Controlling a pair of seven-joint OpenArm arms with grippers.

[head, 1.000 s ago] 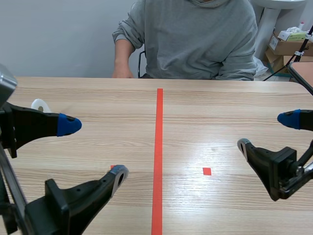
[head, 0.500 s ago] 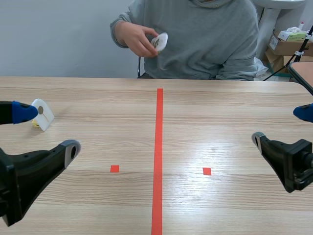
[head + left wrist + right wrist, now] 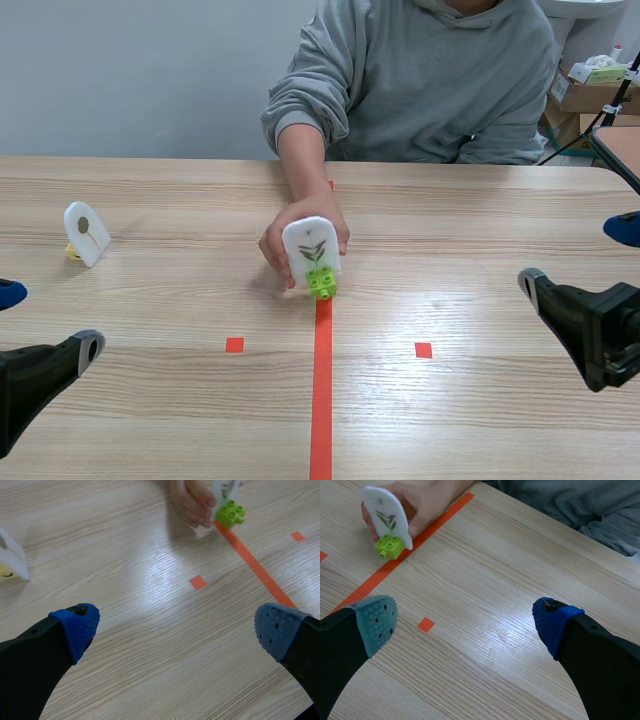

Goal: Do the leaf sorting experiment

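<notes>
A person's hand (image 3: pixel 295 235) holds a white leaf card (image 3: pixel 311 250) with a green sprig on it, upright in a lime-green brick base (image 3: pixel 321 282), on the red centre tape line (image 3: pixel 321 380). The same card (image 3: pixel 385 517) and its base (image 3: pixel 229 513) show far ahead of both grippers. A second white card (image 3: pixel 86 233) with a round leaf stands on a yellow base at the far left, its edge (image 3: pixel 12 560) ahead of the left fingers. My left gripper (image 3: pixel 25 335) is open at the left edge. My right gripper (image 3: pixel 590 285) is open at the right edge. Neither holds anything.
The person in a grey hoodie (image 3: pixel 440 70) sits across the table. Two small red tape squares (image 3: pixel 234 345) (image 3: pixel 423 350) flank the centre line. Cardboard boxes (image 3: pixel 590 90) stand off the table at the back right.
The person's hand came down from chest height and set the sprig card on the centre line. My left gripper drew back toward the left edge. The right gripper barely moved.
</notes>
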